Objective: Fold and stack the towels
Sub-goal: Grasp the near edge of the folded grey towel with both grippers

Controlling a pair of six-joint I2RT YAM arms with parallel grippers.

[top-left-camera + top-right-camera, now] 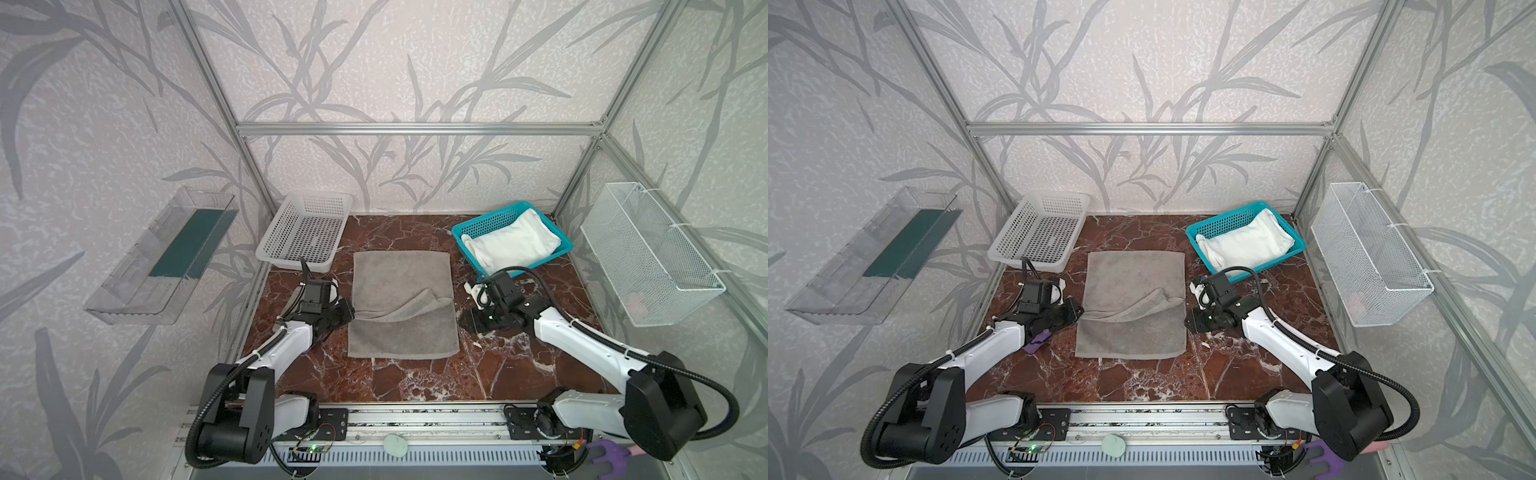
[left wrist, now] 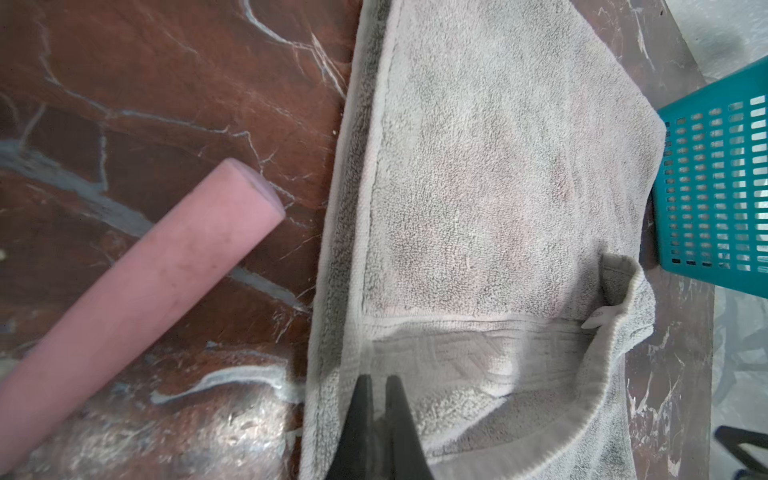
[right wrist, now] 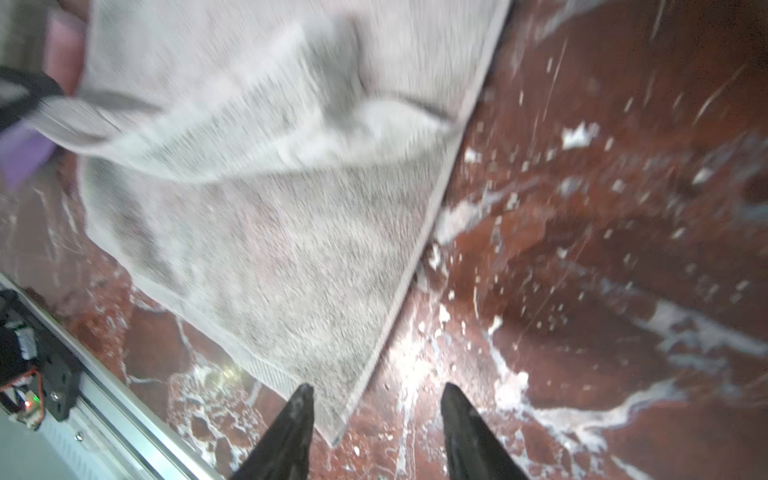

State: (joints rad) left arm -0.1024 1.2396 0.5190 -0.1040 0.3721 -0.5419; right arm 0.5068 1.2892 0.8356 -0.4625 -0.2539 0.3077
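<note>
The grey towel (image 1: 401,332) (image 1: 1129,328) lies flat in the middle of the marble table. A rumpled flap (image 1: 409,305) runs across it from the left edge toward the right edge. My left gripper (image 1: 352,313) (image 1: 1079,311) (image 2: 376,384) is at the towel's left edge, shut on the flap's hem (image 2: 436,365). My right gripper (image 1: 460,322) (image 1: 1187,322) (image 3: 378,390) stands open just off the towel's right edge, holding nothing. In the right wrist view the grey towel's (image 3: 270,232) near corner lies by one fingertip. The white towel (image 1: 515,243) (image 1: 1250,241) sits folded in the teal basket (image 1: 486,224).
A white perforated basket (image 1: 276,226) stands at the back left. A wire basket (image 1: 648,257) hangs on the right wall and a clear tray (image 1: 162,253) on the left wall. A pink rod (image 2: 137,291) with a purple end (image 1: 1036,343) lies beside the left arm.
</note>
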